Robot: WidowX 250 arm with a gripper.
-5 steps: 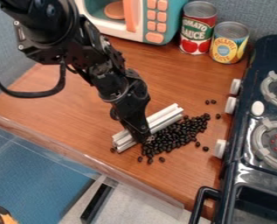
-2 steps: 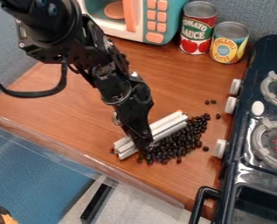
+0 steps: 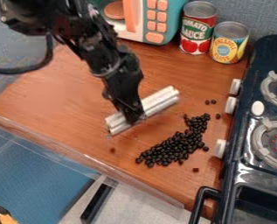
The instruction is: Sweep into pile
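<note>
Camera view: the gripper [image 3: 134, 119] hangs over the middle of the counter [image 3: 58, 94], at the end of the black arm [image 3: 114, 65] that comes in from the upper left. It is pinching a white ridged bar [image 3: 159, 101] near the bar's middle, a little toward its lower left end, and the bar sticks out past it on both sides. The bar lies at a slant, its far end pointing up and to the right, toward the stove [image 3: 238, 131]. Whether its underside touches the counter, I cannot tell.

The dark beans [image 3: 174, 148] are on the counter below and to the right of the bar, near it but apart from it. They form one long slanted pile, wide and dense in its lower part and narrower toward the top, where it bends up beside the stove. A few beans lie outside the pile: two side by side above its top end, and one next to the stove's edge. A small dark red bit [image 3: 195, 169] sits below the pile, and another small dark speck [image 3: 112, 150] lies well to its left, below the bar.

At the back of the counter stand a toy microwave [image 3: 137, 31], a red can [image 3: 197, 39] and a yellow can [image 3: 228, 47], the two cans upright and close together. The stove runs along the right side, its white knobs [image 3: 220, 148] facing the beans.
</note>
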